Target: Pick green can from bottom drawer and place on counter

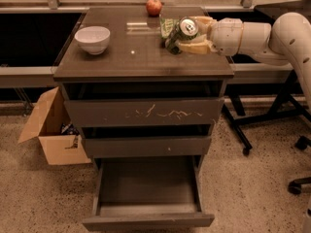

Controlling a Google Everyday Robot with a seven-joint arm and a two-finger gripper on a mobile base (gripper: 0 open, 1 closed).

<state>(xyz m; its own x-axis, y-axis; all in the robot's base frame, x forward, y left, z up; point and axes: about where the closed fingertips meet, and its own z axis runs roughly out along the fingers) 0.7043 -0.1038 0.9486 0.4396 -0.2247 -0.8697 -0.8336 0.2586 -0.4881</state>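
The green can (178,36) is tilted, its silver top facing the camera, in my gripper (188,33), which is shut on it from the right. It is held over the right rear part of the counter (131,57), its lower end at or just above the surface; I cannot tell if it touches. The bottom drawer (148,191) is pulled open and holds nothing visible. A green-and-white snack bag (166,25) lies just behind the can.
A white bowl (93,38) stands at the counter's left, a red apple (154,6) at the back edge. An open cardboard box (51,132) sits on the floor to the left. Black desk and chair legs (243,130) stand to the right.
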